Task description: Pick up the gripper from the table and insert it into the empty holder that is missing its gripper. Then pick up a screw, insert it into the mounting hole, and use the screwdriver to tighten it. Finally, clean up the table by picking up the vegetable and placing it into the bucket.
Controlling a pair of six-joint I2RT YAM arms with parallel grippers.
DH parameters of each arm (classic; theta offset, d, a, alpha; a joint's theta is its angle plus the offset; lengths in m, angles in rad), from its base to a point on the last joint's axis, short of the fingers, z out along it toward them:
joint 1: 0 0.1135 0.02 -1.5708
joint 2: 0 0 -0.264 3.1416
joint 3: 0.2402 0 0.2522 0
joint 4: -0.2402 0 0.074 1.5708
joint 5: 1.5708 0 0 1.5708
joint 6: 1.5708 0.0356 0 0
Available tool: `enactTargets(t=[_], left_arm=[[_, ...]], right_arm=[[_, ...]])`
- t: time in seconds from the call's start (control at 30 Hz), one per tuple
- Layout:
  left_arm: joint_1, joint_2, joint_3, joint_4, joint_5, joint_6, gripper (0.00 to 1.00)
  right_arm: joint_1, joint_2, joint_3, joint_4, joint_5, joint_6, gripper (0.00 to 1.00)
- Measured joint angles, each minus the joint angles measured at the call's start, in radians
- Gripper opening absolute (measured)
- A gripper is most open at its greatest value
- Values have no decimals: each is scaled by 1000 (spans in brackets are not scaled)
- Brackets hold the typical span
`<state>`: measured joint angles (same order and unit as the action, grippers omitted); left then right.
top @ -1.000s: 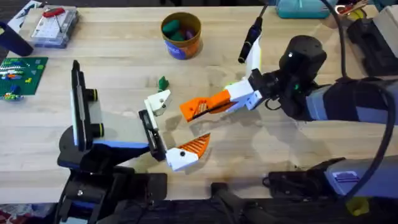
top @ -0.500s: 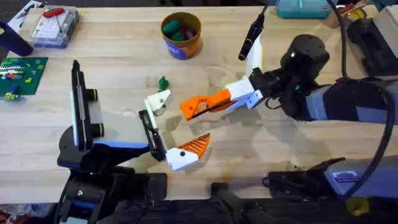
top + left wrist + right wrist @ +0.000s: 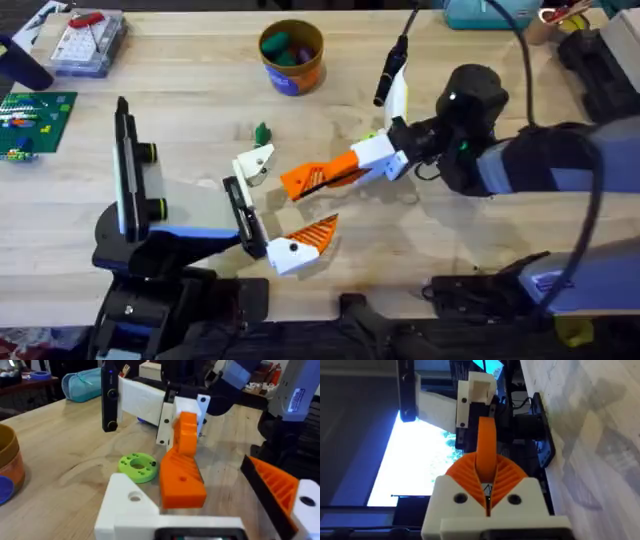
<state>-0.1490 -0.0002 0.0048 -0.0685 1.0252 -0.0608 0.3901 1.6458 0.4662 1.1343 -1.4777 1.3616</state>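
The gripper (image 3: 312, 178), an orange ribbed wedge, sits clamped between our right gripper's (image 3: 345, 167) white fingers, lifted well clear of the table (image 3: 180, 110), its tip aimed at the holder (image 3: 254, 163) close by. Our left gripper (image 3: 165, 520) looks from the holder's side; its fingers are wide apart. Farther back lie the small green vegetable (image 3: 262, 133) and the bucket (image 3: 292, 57).

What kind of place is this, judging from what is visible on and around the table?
Probably a robotics workshop or lab bench: a pale wooden table carries a clear plastic parts box, a green circuit-like board and a white 3D-printed angular bracket on a black stand.
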Motion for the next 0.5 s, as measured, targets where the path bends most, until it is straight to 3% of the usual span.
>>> enactTargets(t=[0.5], left_arm=[[0,0,0,0,0,0,987]], right_arm=[[42,16,-1,74,58,12,7]])
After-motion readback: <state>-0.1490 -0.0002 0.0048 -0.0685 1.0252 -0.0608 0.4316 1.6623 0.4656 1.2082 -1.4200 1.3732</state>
